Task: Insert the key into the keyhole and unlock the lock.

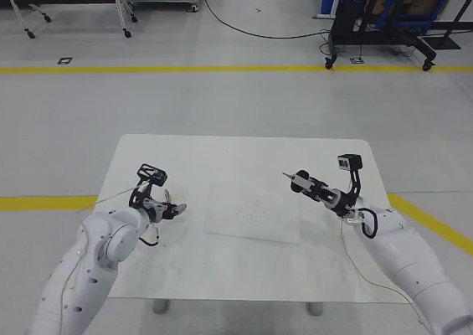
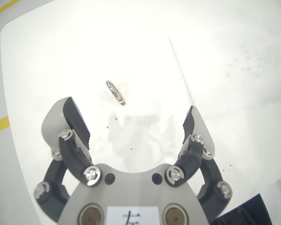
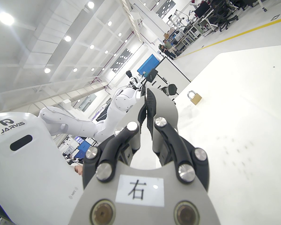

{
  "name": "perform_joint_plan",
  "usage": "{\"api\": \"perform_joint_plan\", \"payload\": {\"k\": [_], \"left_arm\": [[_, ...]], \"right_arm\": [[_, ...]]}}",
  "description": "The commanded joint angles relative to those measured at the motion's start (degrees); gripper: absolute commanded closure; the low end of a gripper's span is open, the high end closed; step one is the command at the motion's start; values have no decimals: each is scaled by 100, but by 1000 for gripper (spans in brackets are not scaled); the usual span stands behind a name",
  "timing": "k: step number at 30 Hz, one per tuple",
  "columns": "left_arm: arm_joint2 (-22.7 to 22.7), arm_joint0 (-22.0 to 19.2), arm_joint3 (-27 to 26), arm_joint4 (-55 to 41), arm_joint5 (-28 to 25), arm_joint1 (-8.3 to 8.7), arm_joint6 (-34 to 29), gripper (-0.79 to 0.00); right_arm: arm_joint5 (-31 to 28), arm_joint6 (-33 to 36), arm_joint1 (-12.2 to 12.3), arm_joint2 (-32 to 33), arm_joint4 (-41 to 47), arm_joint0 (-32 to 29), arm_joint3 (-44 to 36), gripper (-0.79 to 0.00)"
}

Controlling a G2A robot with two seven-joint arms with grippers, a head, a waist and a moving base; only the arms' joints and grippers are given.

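A small brass padlock with a silver shackle rests on the white table, edge-on to the left wrist view. My left gripper hangs open just short of it, the lock ahead of the gap between the fingers. In the top view this left gripper is over the table's left part. My right gripper is raised over the right part, shut on a thin key that pokes out toward the table's left side. From the right gripper, the padlock shows far off across the table.
A thin white sheet lies flat in the table's middle, its edge running close to the padlock. The table's near edge is close to both arms. Yellow floor lines pass beside the table.
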Motion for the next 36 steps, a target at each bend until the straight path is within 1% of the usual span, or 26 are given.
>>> {"api": "perform_joint_plan", "payload": {"k": [1,4,7,9,11,19,24,26,28,29,36], "left_arm": [[137,-124,155,14,104,-32,-39,-653],[296,-217,341,21,135,-69,-120,-619],[451,-294,512,91,194,-108,-65,-563],[519,-363,629,199,297,-130,-26,-471],[576,-430,730,327,449,-153,31,-428],[597,-601,1030,335,752,-225,260,-369],[676,-708,1236,385,764,-268,313,-296],[701,-744,1287,404,766,-285,345,-234],[718,-765,1318,436,761,-297,374,-58],[721,-772,1327,438,756,-302,382,0],[719,-778,1355,664,801,-323,507,0]], "right_arm": [[0,0,0,0,0,0,0,0],[0,0,0,0,0,0,0,0],[0,0,0,0,0,0,0,0],[0,0,0,0,0,0,0,0],[0,0,0,0,0,0,0,0],[0,0,0,0,0,0,0,0],[0,0,0,0,0,0,0,0],[0,0,0,0,0,0,0,0],[0,0,0,0,0,0,0,0],[0,0,0,0,0,0,0,0],[0,0,0,0,0,0,0,0]]}}
